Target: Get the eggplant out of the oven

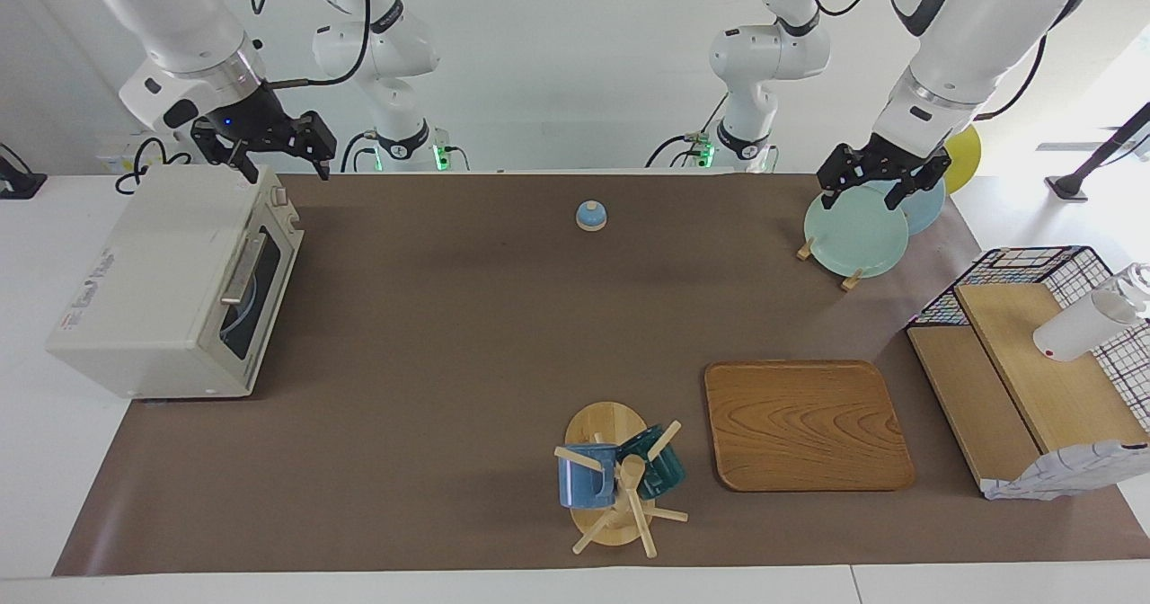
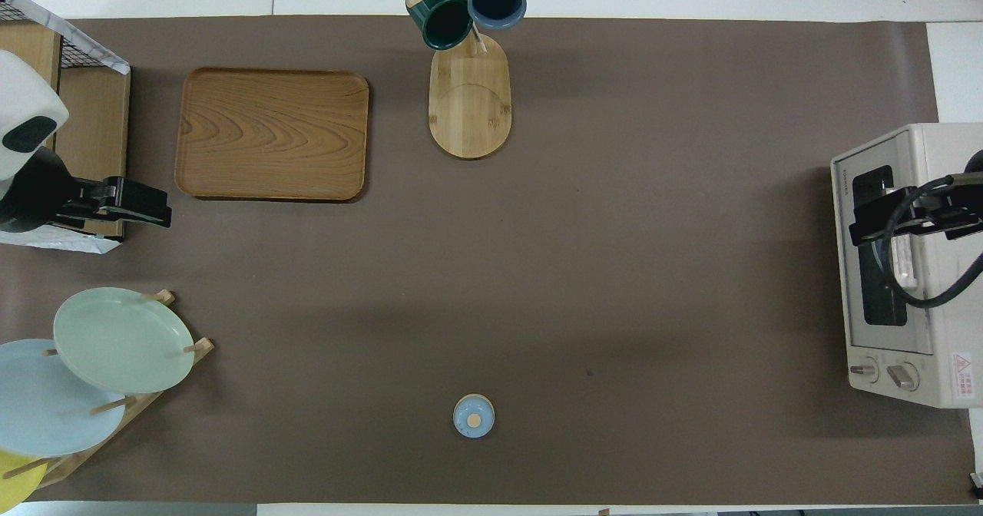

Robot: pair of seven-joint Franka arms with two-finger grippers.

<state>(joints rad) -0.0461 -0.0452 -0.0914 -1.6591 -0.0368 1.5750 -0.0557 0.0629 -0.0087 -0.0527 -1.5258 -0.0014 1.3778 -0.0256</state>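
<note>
The cream-white oven point(image 1: 153, 271) point(image 2: 891, 347) stands at the right arm's end of the table, its dark glass door point(image 1: 260, 291) shut and its silver handle point(image 1: 243, 267) facing the table's middle. The eggplant is hidden; I cannot see it through the glass. My right gripper point(image 1: 286, 169) point(image 2: 872, 220) hangs open over the oven, touching nothing. My left gripper point(image 1: 867, 192) point(image 2: 150, 207) is open and empty, near the plate rack at the other end.
A plate rack point(image 1: 825, 249) holds a pale green plate point(image 1: 853, 231), a blue one and a yellow one. A wooden tray point(image 1: 804, 424), a mug tree point(image 1: 620, 487) with two mugs, a small blue knobbed lid point(image 1: 591, 216) and a wire basket point(image 1: 1033, 267) with wooden shelves and a white bottle are on the brown mat.
</note>
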